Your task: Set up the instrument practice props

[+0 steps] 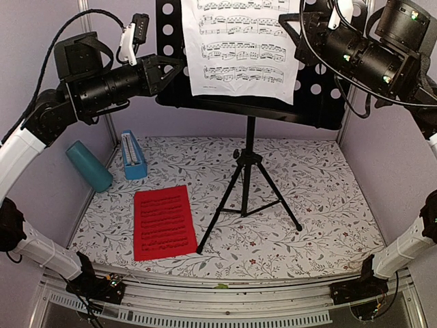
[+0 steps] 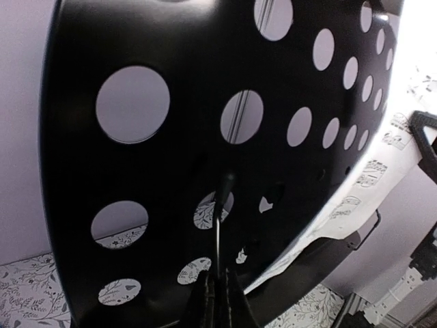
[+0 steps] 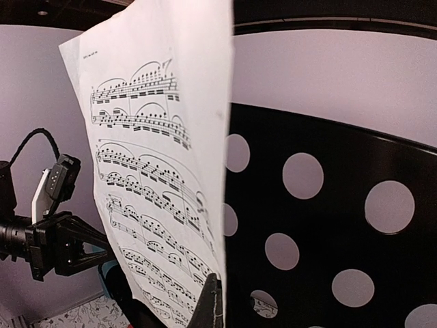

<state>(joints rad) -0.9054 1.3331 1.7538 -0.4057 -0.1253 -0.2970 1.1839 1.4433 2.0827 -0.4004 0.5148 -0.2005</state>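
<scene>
The black tripod music stand point(image 1: 249, 164) stands mid-table, its perforated desk point(image 1: 321, 96) at the top. The white sheet of music point(image 1: 239, 48) rests upright on the desk. My left gripper point(image 1: 165, 70) is shut on a thin black rod in front of the desk; in the left wrist view the jaws point(image 2: 218, 301) pinch the thin rod. My right gripper point(image 1: 298, 31) is shut on the white sheet's right edge point(image 3: 150, 191), in front of the desk point(image 3: 328, 225), with one finger point(image 3: 213, 304) showing. The red sheet of music point(image 1: 164, 222) lies flat at the front left. The blue pyramid metronome point(image 1: 133, 155) stands at the back left.
A teal cylinder cup point(image 1: 89, 166) leans at the left wall beside the metronome. The tripod legs point(image 1: 273, 201) spread over the floral mat. Purple walls close in on the left, right and back.
</scene>
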